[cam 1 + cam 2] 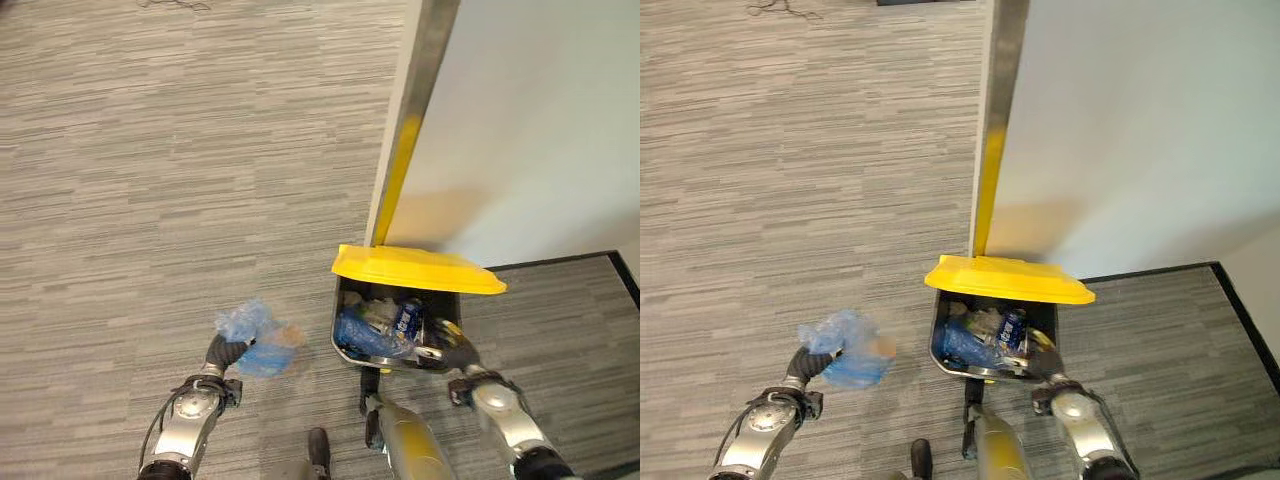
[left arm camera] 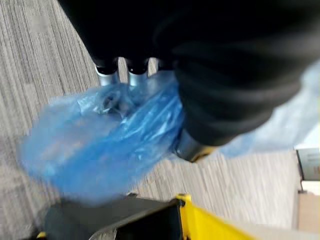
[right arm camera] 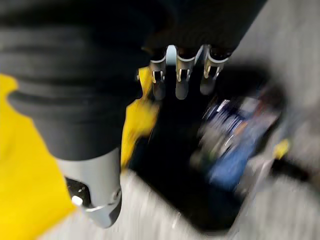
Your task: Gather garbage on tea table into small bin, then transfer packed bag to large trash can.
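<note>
A blue plastic bag (image 1: 250, 335) of rubbish hangs over the grey carpet, just left of the large trash can. My left hand (image 1: 225, 352) is shut on the bag's top, and its fingers (image 2: 107, 75) sink into the crumpled blue film (image 2: 100, 145). The trash can (image 1: 345, 350) is dark with a yellow lid (image 1: 415, 268) raised at its back. Blue wrappers and packets lie inside it. My right hand (image 1: 455, 355) is moving at the can's front right rim. Its fingers (image 3: 182, 75) are relaxed over the dark opening and hold nothing.
A white wall panel (image 1: 540, 120) with a metal edge and a yellow strip (image 1: 400, 170) rises right behind the can. A black baseboard (image 1: 560, 262) runs along the wall's foot to the right. Grey striped carpet (image 1: 150, 180) spreads to the left.
</note>
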Motion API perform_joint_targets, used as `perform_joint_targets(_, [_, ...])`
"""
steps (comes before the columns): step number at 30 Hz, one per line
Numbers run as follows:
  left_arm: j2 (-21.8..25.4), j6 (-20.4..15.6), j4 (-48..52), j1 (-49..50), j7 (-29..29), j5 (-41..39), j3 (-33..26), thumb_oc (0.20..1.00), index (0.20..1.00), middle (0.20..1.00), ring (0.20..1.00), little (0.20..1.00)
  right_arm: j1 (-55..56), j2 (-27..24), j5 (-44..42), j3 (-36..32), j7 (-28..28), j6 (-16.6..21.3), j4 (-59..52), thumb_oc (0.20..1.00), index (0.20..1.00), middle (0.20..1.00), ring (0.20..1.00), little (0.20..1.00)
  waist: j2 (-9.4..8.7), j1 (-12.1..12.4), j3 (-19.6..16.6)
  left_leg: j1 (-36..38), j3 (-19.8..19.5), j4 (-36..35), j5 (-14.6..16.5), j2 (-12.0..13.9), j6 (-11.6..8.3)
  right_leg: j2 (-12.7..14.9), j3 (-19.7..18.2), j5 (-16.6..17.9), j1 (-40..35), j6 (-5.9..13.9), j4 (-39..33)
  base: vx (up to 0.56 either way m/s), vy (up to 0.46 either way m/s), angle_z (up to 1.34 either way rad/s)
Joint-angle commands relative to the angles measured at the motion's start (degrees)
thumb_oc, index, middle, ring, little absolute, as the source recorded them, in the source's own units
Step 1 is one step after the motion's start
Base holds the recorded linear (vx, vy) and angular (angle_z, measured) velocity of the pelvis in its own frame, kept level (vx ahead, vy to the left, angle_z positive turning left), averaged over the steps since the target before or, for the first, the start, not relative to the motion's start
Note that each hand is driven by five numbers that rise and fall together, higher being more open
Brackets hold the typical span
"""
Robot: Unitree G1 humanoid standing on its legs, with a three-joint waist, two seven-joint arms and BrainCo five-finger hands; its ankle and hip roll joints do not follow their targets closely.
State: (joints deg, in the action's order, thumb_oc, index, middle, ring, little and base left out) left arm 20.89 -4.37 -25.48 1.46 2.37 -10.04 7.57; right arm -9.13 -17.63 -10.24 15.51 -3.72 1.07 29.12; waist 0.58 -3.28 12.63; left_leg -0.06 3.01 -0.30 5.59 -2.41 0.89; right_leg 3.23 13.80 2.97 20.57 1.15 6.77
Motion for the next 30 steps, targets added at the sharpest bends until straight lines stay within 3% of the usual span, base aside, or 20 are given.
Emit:
perform_joint_targets(1, [2.5, -4.0, 1.9, -1.7, 0.6, -0.6, -0.6, 0.200, 0.200, 0.200, 0.200, 0.200, -6.9, -0.4, -1.6, 1.2, -0.7, 3.1, 0.3, 1.000, 1.000, 1.000, 1.000, 1.000, -1.45, 1.9, -0.1, 4.4, -1.1, 5.6, 10.6, -5.0, 0.71, 2.5, -2.2, 7.3, 0.5, 6.84, -9.4, -0.02, -0.029, 0.31])
perform_joint_targets(3, [3.0, -4.8, 2.7, -3.3, 0.5, -1.6, 1.3, 0.200, 0.200, 0.200, 0.200, 0.200, -13.3, -0.4, -1.7, 3.5, -1.3, 3.2, 2.0, 1.000, 1.000, 1.000, 1.000, 1.000, -1.44, 3.0, 0.6, 3.6, -1.3, 6.3, 10.5, -4.9, 0.61, 3.0, -1.5, 7.4, 0.6, 6.83, -9.4, -0.02, -0.041, 0.40])
perform_joint_targets(5, [5.9, -6.4, 7.1, -6.2, -1.3, -3.6, 6.2, 0.200, 0.200, 0.200, 0.200, 0.200, -27.1, -5.8, -0.7, 7.6, -1.9, 2.2, 5.3, 1.000, 1.000, 1.000, 1.000, 1.000, -2.40, 4.7, 1.7, 2.3, -1.3, 7.7, 10.7, -4.4, 0.12, 3.3, -0.8, 7.4, 0.7, 6.75, -9.3, -0.03, -0.079, 0.23])
perform_joint_targets(8, [7.4, -6.9, 10.1, -7.7, -2.6, -4.1, 8.6, 0.200, 0.200, 0.200, 0.200, 0.200, -31.9, -8.9, -0.4, 8.9, -1.9, 1.9, 6.3, 1.000, 1.000, 1.000, 1.000, 1.000, -3.43, 4.8, 2.1, 1.7, -1.2, 8.0, 10.6, -4.5, 0.03, 3.7, -0.7, 7.6, 0.8, 6.88, -9.3, -0.02, -0.034, 0.18])
perform_joint_targets(12, [8.9, -7.4, 15.8, -11.7, -5.7, -3.9, 15.0, 0.200, 0.200, 0.200, 0.200, 0.200, -37.1, -11.1, -2.3, 9.5, -2.1, 2.2, 10.0, 1.000, 1.000, 1.000, 1.000, 1.000, -4.49, 4.2, 2.3, 1.4, -0.7, 8.1, 10.7, -4.3, -0.09, 3.6, -0.7, 8.0, 1.0, 7.22, -9.4, -0.03, -0.019, -0.07])
perform_joint_targets(13, [7.7, -7.5, 17.9, -15.8, -7.0, -4.0, 20.0, 0.200, 0.200, 0.200, 0.200, 0.200, -39.2, -11.5, -3.2, 10.2, -2.2, 2.3, 11.6, 1.000, 1.000, 1.000, 1.000, 1.000, -4.66, 3.5, 2.6, 1.2, -0.3, 8.0, 10.8, -4.2, -0.07, 3.5, -1.2, 8.1, 1.5, 7.35, -9.3, -0.06, -0.005, -0.11])
perform_joint_targets(17, [5.6, -7.5, 19.0, -20.7, -7.0, -4.0, 23.6, 0.200, 0.200, 0.200, 0.200, 0.200, -41.1, -11.3, -3.6, 11.0, -2.6, 2.3, 12.8, 1.000, 1.000, 1.000, 1.000, 1.000, -4.71, 2.4, 3.0, 1.2, 0.3, 7.9, 10.9, -4.3, 0.04, 3.4, -1.7, 8.2, 1.9, 7.48, -9.2, -0.03, 0.007, -0.16])
perform_joint_targets(25, [1.1, -6.5, 8.0, -35.3, -1.2, 2.7, 28.1, 0.200, 0.200, 0.200, 0.200, 0.200, -46.1, -11.6, -2.4, 14.4, -3.3, 1.8, 13.4, 1.000, 1.000, 1.000, 1.000, 1.000, -4.58, -0.7, 5.1, -0.5, 2.6, 8.3, 10.7, -4.5, -0.05, 3.2, -3.4, 8.5, 4.7, 7.76, -8.3, -0.04, 0.001, -0.21])
perform_joint_targets(28, [-1.7, -4.2, -7.9, -45.1, 1.3, 9.0, 32.4, 0.200, 0.200, 0.200, 0.200, 0.200, -51.3, -12.2, -1.8, 17.3, -4.9, 1.6, 14.7, 1.000, 1.000, 1.000, 1.000, 1.000, -4.72, -3.1, 8.2, -4.4, 4.5, 10.7, 10.6, -4.4, -0.29, 3.5, -3.5, 8.9, 7.4, 7.96, -7.6, -0.07, -0.036, -0.07])
perform_joint_targets(30, [-2.8, -3.6, -12.7, -46.7, 1.7, 10.3, 33.7, 0.200, 0.200, 0.200, 0.200, 0.200, -52.8, -12.0, -2.1, 17.8, -5.4, 1.8, 14.7, 1.000, 1.000, 1.000, 1.000, 1.000, -4.87, -3.7, 9.1, -5.6, 5.1, 11.4, 10.5, -4.3, -0.36, 3.4, -3.5, 9.0, 8.3, 8.03, -7.4, -0.03, -0.017, -0.18])
